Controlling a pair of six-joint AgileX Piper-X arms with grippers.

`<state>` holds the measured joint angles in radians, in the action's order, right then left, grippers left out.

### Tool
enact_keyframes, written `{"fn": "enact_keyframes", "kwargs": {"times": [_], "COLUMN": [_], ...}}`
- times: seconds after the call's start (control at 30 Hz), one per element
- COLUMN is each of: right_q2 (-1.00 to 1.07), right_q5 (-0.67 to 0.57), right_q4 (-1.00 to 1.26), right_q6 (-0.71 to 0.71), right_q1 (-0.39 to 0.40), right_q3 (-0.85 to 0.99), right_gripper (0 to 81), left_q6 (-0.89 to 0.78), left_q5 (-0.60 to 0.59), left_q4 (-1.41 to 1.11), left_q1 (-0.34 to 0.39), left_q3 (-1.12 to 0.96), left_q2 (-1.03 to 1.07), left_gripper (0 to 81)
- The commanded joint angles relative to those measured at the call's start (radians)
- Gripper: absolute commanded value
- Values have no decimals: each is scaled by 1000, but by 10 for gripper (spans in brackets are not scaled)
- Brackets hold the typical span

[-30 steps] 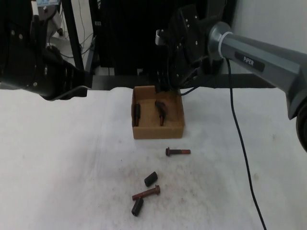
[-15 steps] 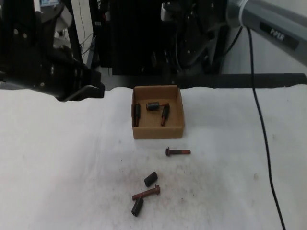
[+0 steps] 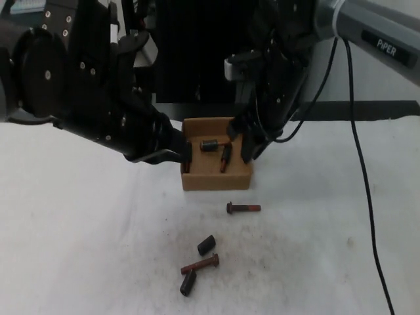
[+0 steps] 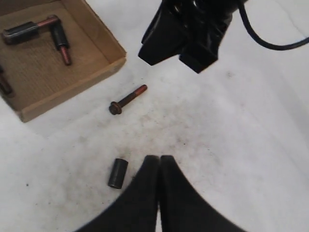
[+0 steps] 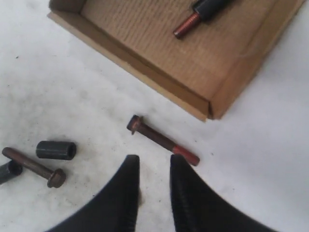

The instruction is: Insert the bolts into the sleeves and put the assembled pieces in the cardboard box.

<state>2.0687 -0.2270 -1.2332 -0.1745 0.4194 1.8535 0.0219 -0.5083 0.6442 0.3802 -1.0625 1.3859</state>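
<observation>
Bench covering: white, slightly wrinkled cloth (image 3: 79,230) across the whole work surface. Brownish-grey smudged patch (image 3: 243,246) on the cloth near its middle. Black horizontal bar (image 3: 367,108) along the far edge. Behind it, a dark metal rack (image 3: 190,52) and a pale grey wall (image 3: 387,82).

White bench (image 3: 79,249): cardboard box (image 3: 216,180), lone bolt (image 3: 243,208), sleeve (image 3: 207,245), second bolt (image 3: 200,264), second sleeve (image 3: 188,283).

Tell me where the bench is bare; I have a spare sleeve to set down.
Bare cloth: the stretch left of the bolt-and-sleeve cluster, and the strip between the lone bolt and the cable. Crowded: around the cardboard box, where the left arm and right arm hang, and the cluster itself.
</observation>
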Motion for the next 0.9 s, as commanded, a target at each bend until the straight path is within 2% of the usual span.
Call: {"fn": "enact_keyframes", "kwargs": {"times": [0.0, 0.07, 0.2, 0.37, 0.5, 0.67, 0.87], "right_q2": [-17, -12, 0, 19, 37, 84, 127], "right_q5": [-77, -68, 28, 117, 112, 25, 27], "right_q4": [62, 98, 116, 102, 112, 71, 73], "right_q6": [-95, -191, -443, -660, -729, -784, -856], "right_q1": [5, 9, 16, 27, 38, 57, 104], "right_q3": [-33, -52, -76, -78, -78, -81, -81], "right_gripper": [214, 214, 214, 214, 214, 214, 214], "left_q6": [0, 2, 4, 54, 89, 91, 91], "left_q5": [49, 67, 82, 82, 111, 140, 140], "left_q4": [-5, -5, -5, -5, -5, -5, -5], "left_q1": [4, 4, 4, 4, 4, 4, 4], "left_q3": [-4, -4, -4, -4, -4, -4, -4], "left_q2": [-5, -5, -5, -5, -5, -5, -5], "left_gripper": [3, 3, 3, 3, 3, 3, 3]}}
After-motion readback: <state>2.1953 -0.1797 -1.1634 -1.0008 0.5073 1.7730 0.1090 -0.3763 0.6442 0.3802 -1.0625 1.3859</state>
